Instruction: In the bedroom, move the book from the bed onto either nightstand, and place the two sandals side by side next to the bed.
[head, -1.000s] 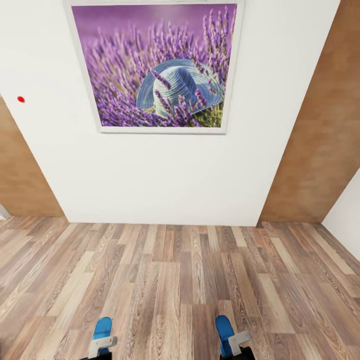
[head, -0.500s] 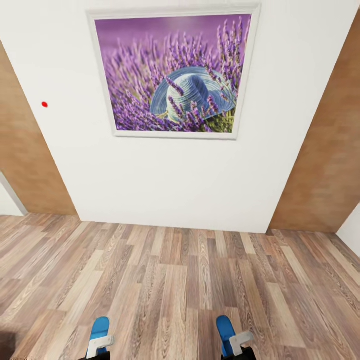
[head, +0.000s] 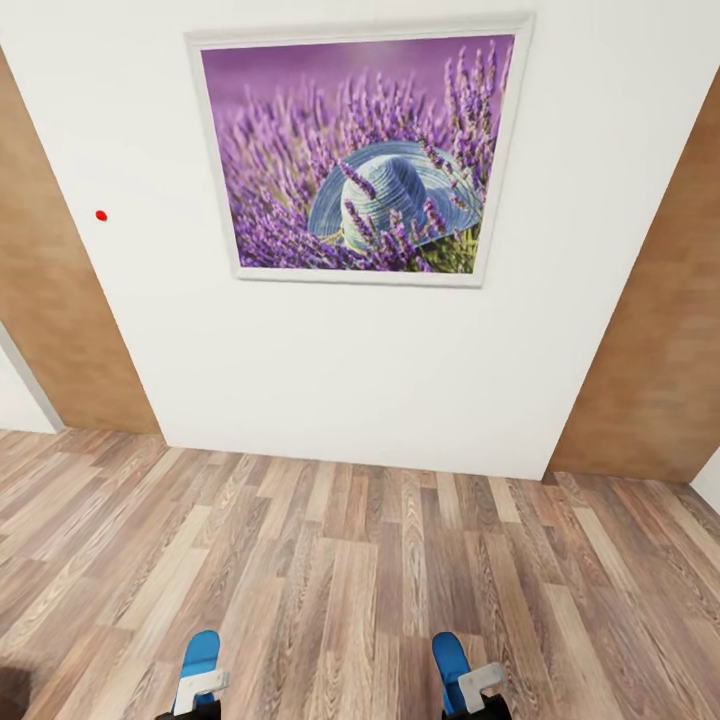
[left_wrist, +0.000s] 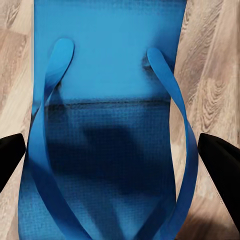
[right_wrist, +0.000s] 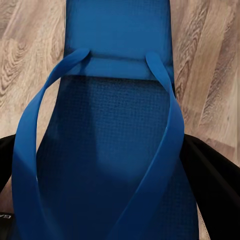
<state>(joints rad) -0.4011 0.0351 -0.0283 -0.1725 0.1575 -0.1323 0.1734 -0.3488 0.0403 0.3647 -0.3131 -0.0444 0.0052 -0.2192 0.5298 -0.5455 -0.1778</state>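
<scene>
We carry two sandals, one per arm, facing a white wall with no bed in sight.

Over the last second the whole head view has slid: the red dot (head: 101, 215) and the lavender painting (head: 360, 152) now sit further right and lower, so our camera has turned, not the things. We judge we are still travelling, with both sandals yet to be set beside the bed. From the left, we count one left sandal (head: 199, 655) in the left gripper (left_wrist: 120, 155), whose dark fingers (left_wrist: 11, 157) stand at either edge of the sole, apparently clamping it. Then comes one right sandal (head: 449, 658) in the right gripper (right_wrist: 107, 175), its fingers (right_wrist: 210, 175) likewise pressed against the sole. One painting, one dot, two brown wall panels (head: 55, 290) and the plank floor (head: 360, 570) complete the scene.
</scene>
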